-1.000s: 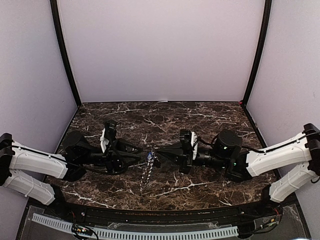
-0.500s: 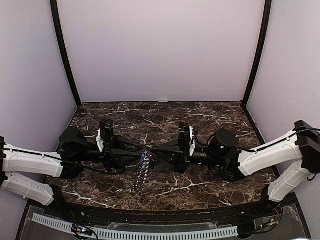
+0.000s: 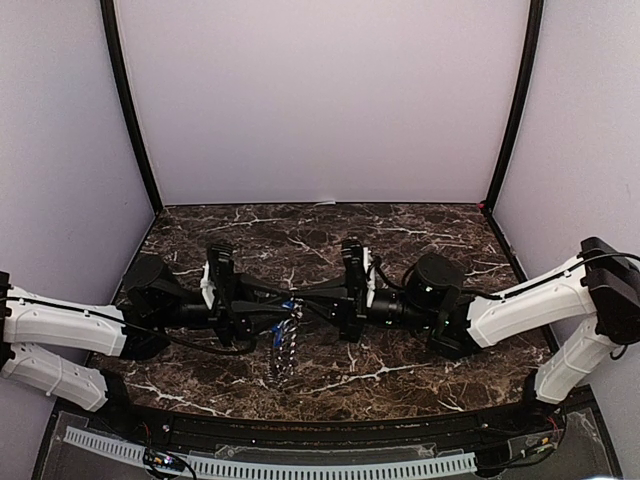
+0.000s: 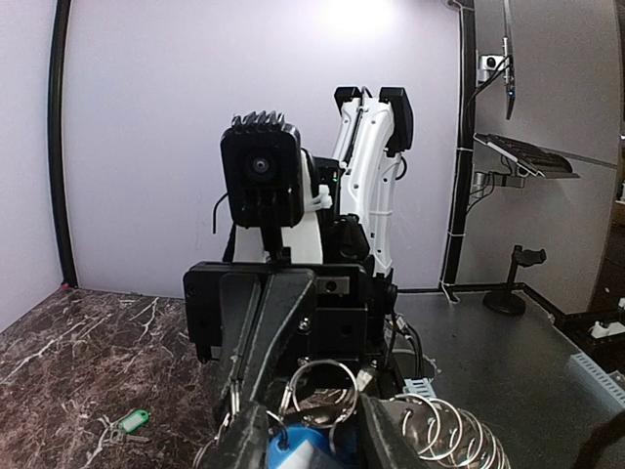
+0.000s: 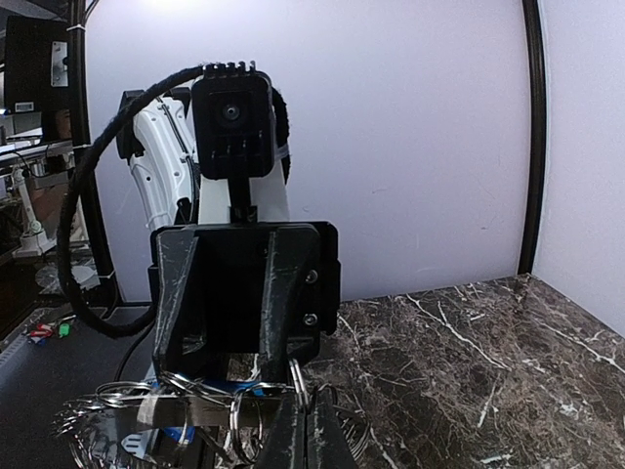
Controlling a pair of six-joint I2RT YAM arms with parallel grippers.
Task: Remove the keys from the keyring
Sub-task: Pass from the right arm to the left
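- The keyring [image 3: 283,350] shows as a bunch of thin silver wire rings linked in a string. Its top is caught between the two pincers and the rest droops below them toward the marble table [image 3: 420,240].
- A blue key [image 4: 293,451] sits at the top of the bunch, its plastic head between the left gripper's fingers [image 4: 244,442].
- A green key [image 4: 132,420] lies apart on the table, low and left of the left pincer in its wrist view.
- The left gripper [image 3: 284,309] is pinched on the blue key's head.
- The right gripper [image 3: 304,304] has its fingers pressed together on one wire ring.
- Both arms reach inward, low and near level, pincers tip to tip.
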